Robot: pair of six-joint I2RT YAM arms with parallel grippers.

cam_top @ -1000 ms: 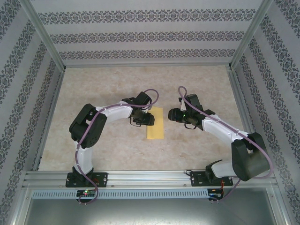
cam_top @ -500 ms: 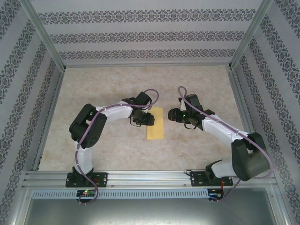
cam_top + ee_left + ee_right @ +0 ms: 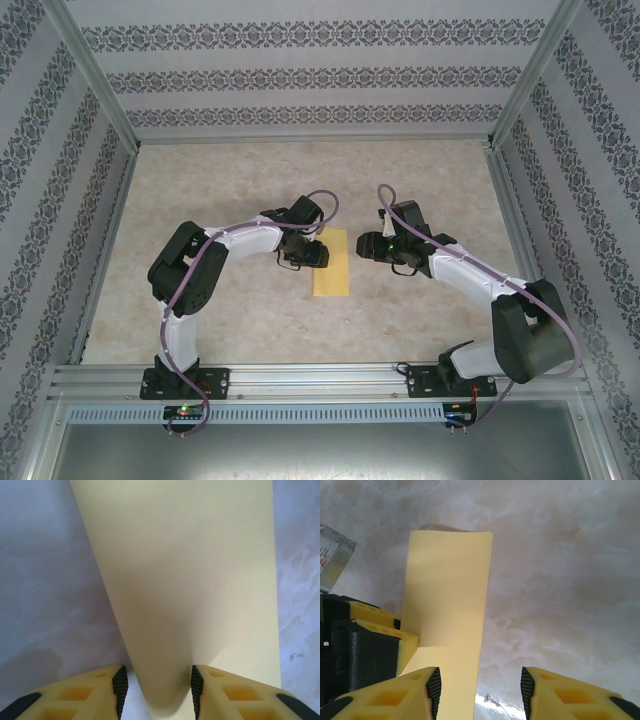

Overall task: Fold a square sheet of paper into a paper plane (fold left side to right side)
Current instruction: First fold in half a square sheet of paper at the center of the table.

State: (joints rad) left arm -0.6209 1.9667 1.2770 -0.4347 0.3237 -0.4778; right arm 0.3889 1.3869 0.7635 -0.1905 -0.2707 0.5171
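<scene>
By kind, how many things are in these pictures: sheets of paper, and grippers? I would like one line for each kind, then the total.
Paper: 1, the yellow-orange square sheet of paper, lying folded over on the table
Grippers: 2, the left gripper and the right gripper
Total: 3

It is a robotics lab test cell: a left arm [image 3: 190, 270] and a right arm [image 3: 520, 330] are bolted to an aluminium rail [image 3: 320, 380], inside a frame of aluminium posts [image 3: 92, 75] lined with patterned wallpaper panels [image 3: 300, 75] around a marble-look tabletop [image 3: 230, 180].
</scene>
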